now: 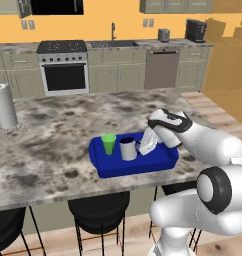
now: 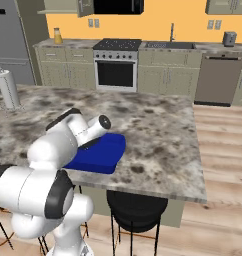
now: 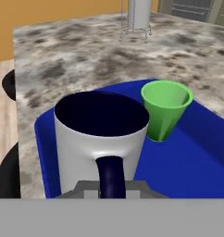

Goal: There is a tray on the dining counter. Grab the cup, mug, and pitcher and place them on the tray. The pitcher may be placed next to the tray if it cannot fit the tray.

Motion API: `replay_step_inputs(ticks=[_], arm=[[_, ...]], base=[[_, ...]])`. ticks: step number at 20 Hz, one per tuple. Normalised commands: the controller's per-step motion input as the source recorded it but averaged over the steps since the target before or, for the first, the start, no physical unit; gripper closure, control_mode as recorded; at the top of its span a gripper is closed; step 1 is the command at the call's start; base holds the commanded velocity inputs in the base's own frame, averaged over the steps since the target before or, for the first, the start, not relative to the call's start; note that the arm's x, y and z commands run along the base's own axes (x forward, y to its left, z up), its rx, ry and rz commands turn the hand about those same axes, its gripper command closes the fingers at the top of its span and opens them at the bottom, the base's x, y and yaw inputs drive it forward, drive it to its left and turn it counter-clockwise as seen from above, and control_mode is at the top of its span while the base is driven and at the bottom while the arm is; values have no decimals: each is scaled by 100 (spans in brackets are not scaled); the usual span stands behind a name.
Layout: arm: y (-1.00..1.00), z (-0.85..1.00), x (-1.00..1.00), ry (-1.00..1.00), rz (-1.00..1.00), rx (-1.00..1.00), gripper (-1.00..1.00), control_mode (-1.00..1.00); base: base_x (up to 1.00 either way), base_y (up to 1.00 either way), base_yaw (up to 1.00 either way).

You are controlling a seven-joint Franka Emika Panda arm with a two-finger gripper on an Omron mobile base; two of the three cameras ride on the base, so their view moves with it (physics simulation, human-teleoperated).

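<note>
On the blue tray [image 1: 124, 168] stands the mug [image 1: 128, 149], upright: light grey outside, dark inside, with a dark loop handle [image 3: 111, 176] that faces the hand camera. Just beside it, on the side away from the arm, the green cup [image 1: 109, 143] also stands upright in the tray, a plain tapered tumbler. At the mug's handle side sits the gripper [image 1: 145, 145], its fingers drawn narrow; whether they pinch the handle cannot be told. Around the tray spreads the speckled dining counter [image 1: 53, 145], with black stools [image 1: 99, 210] below its near edge.
</note>
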Motion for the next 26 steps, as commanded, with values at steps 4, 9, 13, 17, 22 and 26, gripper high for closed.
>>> replay_step_inputs(ticks=[4, 9, 13, 17, 22, 26], arm=[[14, -9, 23, 0, 1, 0, 100, -100], [20, -7, 5, 0, 0, 0, 100, -100], [17, -14, 0, 0, 0, 0, 100, -100], [19, -15, 0, 0, 0, 0, 100, -100], [21, -15, 1, 0, 0, 0, 100, -100], [17, -9, 10, 0, 0, 0, 100, -100]], base=[[0, 0, 0], [0, 0, 0], [0, 0, 0], [0, 0, 0], [0, 0, 0], [0, 0, 0]])
